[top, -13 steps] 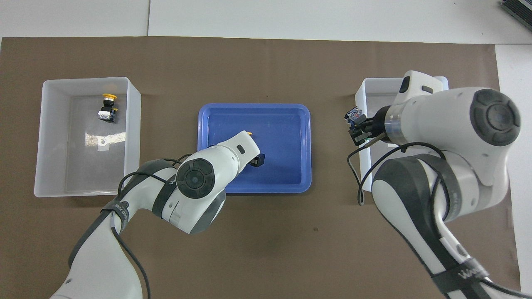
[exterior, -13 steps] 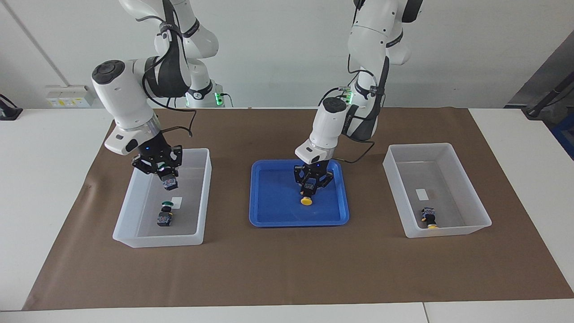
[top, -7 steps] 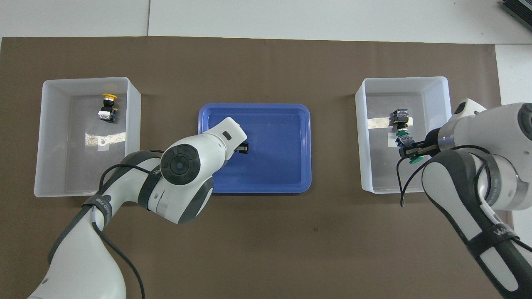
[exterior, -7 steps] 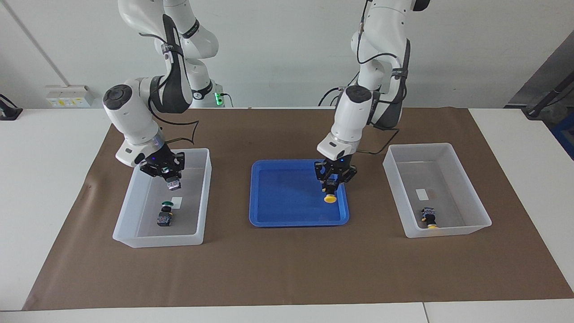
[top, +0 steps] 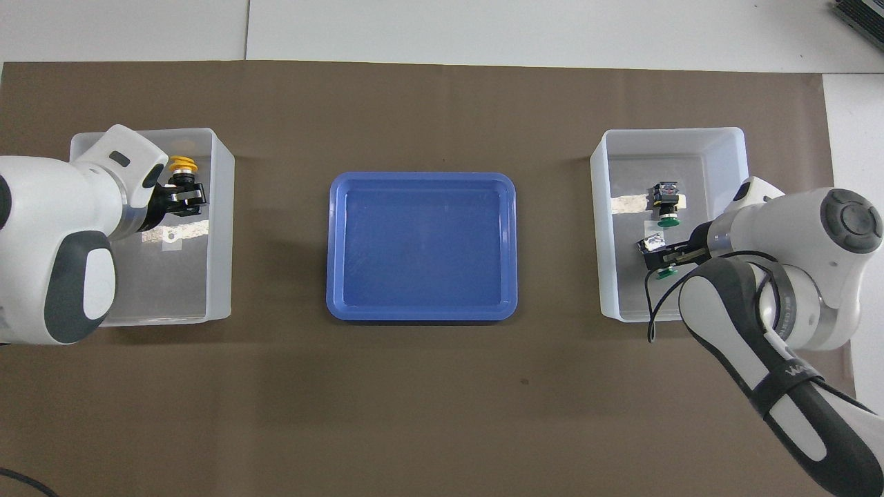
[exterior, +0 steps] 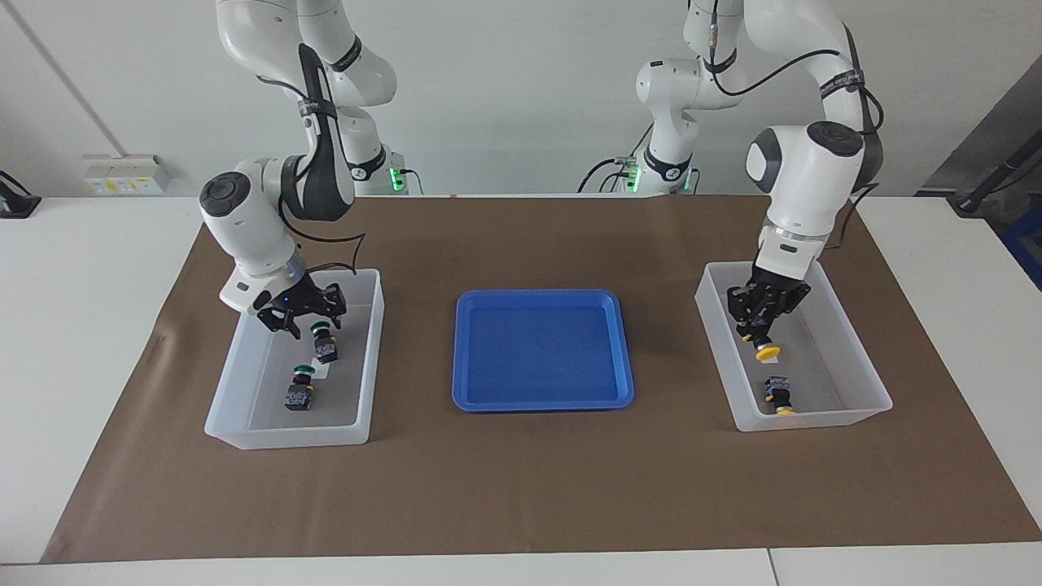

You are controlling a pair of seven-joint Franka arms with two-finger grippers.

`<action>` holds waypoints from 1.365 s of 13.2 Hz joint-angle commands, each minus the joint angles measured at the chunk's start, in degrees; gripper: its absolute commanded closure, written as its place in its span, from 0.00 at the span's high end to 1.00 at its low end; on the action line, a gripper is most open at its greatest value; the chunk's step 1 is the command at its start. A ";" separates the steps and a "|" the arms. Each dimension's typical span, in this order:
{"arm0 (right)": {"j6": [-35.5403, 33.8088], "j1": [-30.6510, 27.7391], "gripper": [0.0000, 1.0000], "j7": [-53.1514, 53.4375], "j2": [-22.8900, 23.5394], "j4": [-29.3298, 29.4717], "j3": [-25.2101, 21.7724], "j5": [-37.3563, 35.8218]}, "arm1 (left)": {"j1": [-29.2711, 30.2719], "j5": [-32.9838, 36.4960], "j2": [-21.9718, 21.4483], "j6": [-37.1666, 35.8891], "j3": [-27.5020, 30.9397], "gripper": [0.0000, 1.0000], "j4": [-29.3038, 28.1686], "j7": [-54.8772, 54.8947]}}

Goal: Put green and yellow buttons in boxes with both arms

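Observation:
My left gripper (exterior: 759, 332) is shut on a yellow button (exterior: 765, 352), cap down, above the box (exterior: 814, 422) at the left arm's end. It also shows in the overhead view (top: 185, 195) with the yellow cap (top: 183, 166). A second yellow button (exterior: 779, 395) lies on that box's floor. My right gripper (exterior: 303, 319) is open just above a green button (exterior: 326, 346) lying in the other box (exterior: 370, 358). Another green button (exterior: 299, 391) lies farther from the robots.
The shallow blue tray (exterior: 541, 399) sits between the two boxes and holds nothing. Everything stands on a brown mat (exterior: 521, 488) on the white table. Both arms hang over their boxes.
My left gripper carried the yellow button from the blue tray to above the box at its end. My right gripper opened and let go of the green button, which now lies on the box floor.

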 commanded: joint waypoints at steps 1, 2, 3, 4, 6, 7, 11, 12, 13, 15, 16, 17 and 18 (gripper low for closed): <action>-1.37 -0.63 1.00 2.51 -1.54 2.93 0.64 0.02 | 3.89 -0.43 1.69 4.50 -0.74 0.00 -0.23 6.79; -2.77 -0.28 1.00 7.06 -2.42 4.68 0.64 -0.07 | 5.38 -0.43 2.39 5.99 -0.74 0.00 -0.23 8.37; -4.61 -0.19 1.00 10.76 -2.69 6.53 0.64 -0.16 | 6.44 -0.43 3.53 7.83 -0.74 0.00 -0.23 10.48; -6.80 -0.10 1.00 14.19 -3.30 8.72 0.64 -0.16 | 7.15 -0.43 4.84 9.85 -0.74 0.00 -0.06 11.72; -12.42 -0.28 1.00 21.04 -3.40 13.90 0.64 -0.16 | 7.68 -0.43 8.10 14.16 -0.65 0.00 0.38 11.99; -15.84 -0.63 1.00 23.08 -3.40 16.63 0.64 -0.33 | 7.77 -0.43 9.15 16.35 -0.65 0.00 0.38 11.99; -26.76 -1.07 1.00 24.85 -4.97 24.12 -0.58 -5.51 | 8.56 -0.34 11.97 18.92 -0.65 0.00 0.39 16.36; -28.34 -1.07 1.00 24.94 -5.94 24.21 -1.20 -5.34 | 8.56 -0.34 13.02 20.14 -0.65 0.00 0.47 16.99; -29.75 -1.24 1.00 24.86 -7.08 24.91 -1.38 -5.34 | 8.56 -0.34 13.90 21.98 -0.65 0.00 0.47 17.00; -34.57 -2.12 1.00 24.86 -7.35 28.59 -1.47 -5.34 | 8.39 -0.34 15.66 24.89 -0.65 0.01 0.47 17.00; -37.47 -2.82 1.00 24.77 -7.18 30.70 -1.38 -5.43 | 8.12 -0.34 16.19 25.77 -0.65 0.03 0.47 17.00; -40.02 -3.26 1.00 24.77 -7.26 32.20 -1.38 -5.43 | 8.03 -0.34 16.28 26.22 -0.74 0.08 0.47 17.09; -41.79 -3.44 1.00 24.77 -7.61 32.47 -1.47 -5.43 | 8.03 -0.34 16.46 26.39 -0.74 0.26 0.47 17.09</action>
